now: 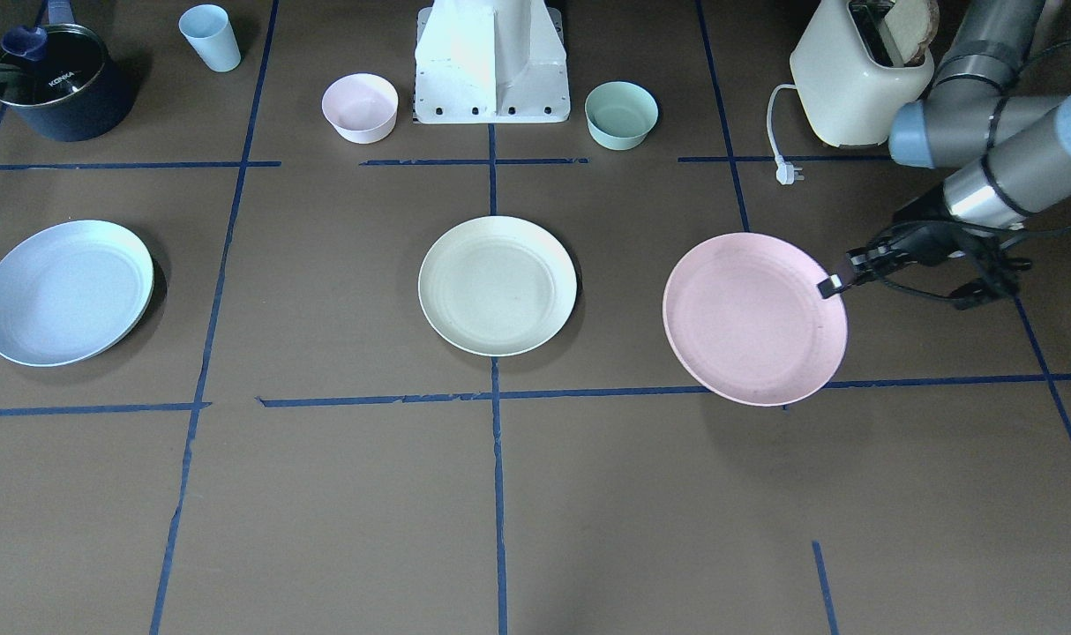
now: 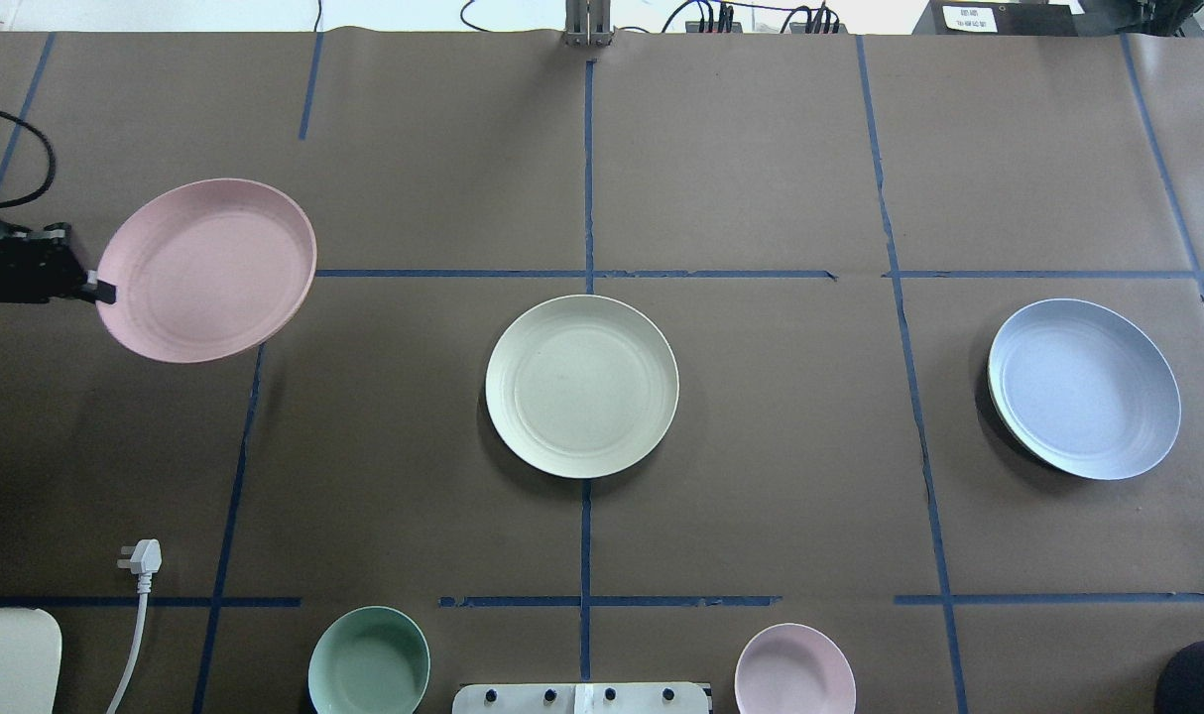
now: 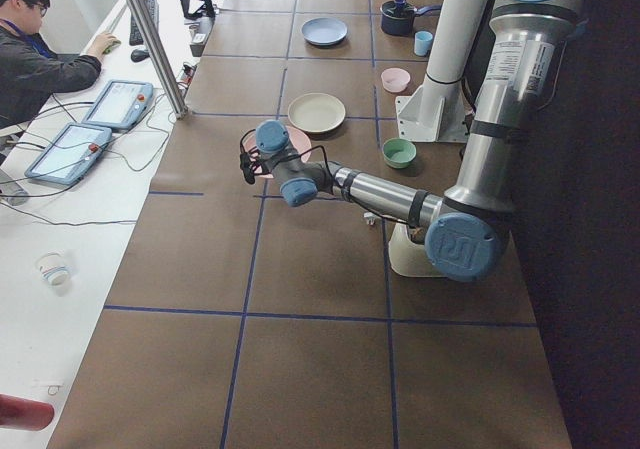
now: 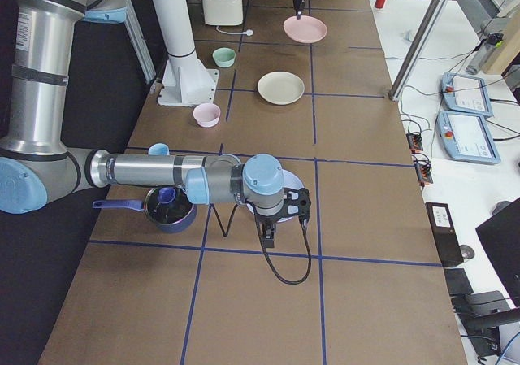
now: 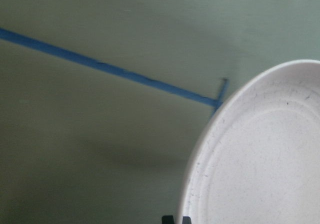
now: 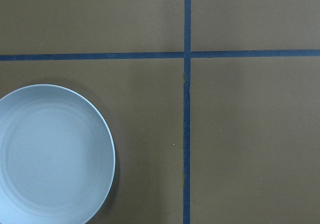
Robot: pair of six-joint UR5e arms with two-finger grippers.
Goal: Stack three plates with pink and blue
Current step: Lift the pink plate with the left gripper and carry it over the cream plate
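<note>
The left hand (image 1: 840, 280) is closed on the rim of the pink plate (image 1: 754, 319), pinching it at a single point on the edge nearest the arm. The plate hangs clear of the tabletop (image 2: 761, 149), judging by its offset shadow, and it looks tilted rather than level. The wrist view shows only the rim entering between the fingertips (image 5: 175, 220), so depth of bite cannot be confirmed. The cream plate (image 1: 498, 285) lies flat at the centre, well apart from the pink one. The blue plate (image 1: 66, 292) lies at the far end on the robot's right. The right hand (image 4: 272, 227) hovers beside the blue plate, and it is wide open. Hazards, as a judgement:

- **Rotation or slip:** a one-point rim grip carries the whole plate as a cantilever. A quick traverse or a sudden stop could rotate the plate in the pinch or let it slip out.
- **Edge strike:** if the tilt persists at set-down, the low edge would meet the cream plate first and could push it off its spot or ride over its rim.
- **Off-centre release:** this would leave the stack uneven for the blue plate.
- **Arm conflict:** if both arms converge on the centre together, they could collide there.
</note>
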